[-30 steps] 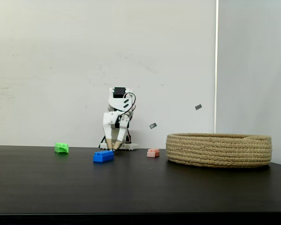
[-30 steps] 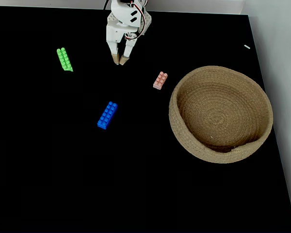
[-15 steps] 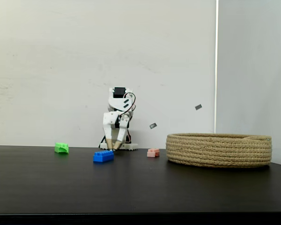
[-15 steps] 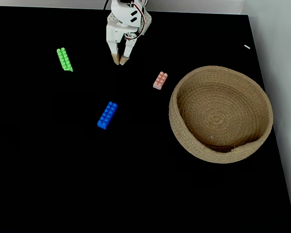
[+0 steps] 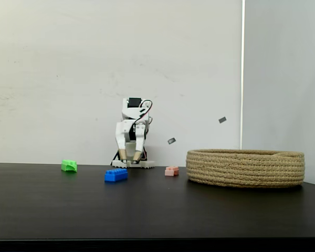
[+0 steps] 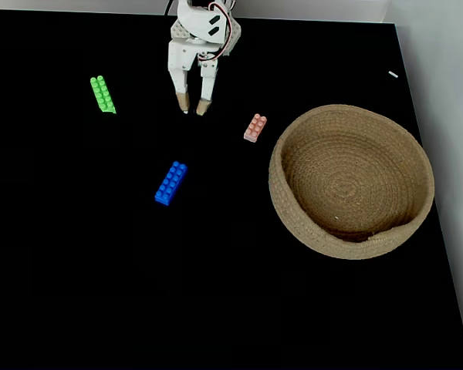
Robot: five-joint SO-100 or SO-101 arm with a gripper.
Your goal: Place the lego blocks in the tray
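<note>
- Green brick point(image 6: 103, 93) is lying at 10 o'clock on the black table point(image 6: 77, 270), untouched.
- Gripper point(image 6: 192, 110) is hanging near 12 o'clock, fingers apart, holding nothing.
- Blue brick point(image 6: 170, 183) is lying below it, toward 6 o'clock.
- Pink brick point(image 6: 255, 127) is sitting just left of the tray point(image 6: 289, 220), at 3 o'clock.
- Tray is holding no bricks; judged step: the approach. Next move calls for lowering over one brick and closing.
</note>
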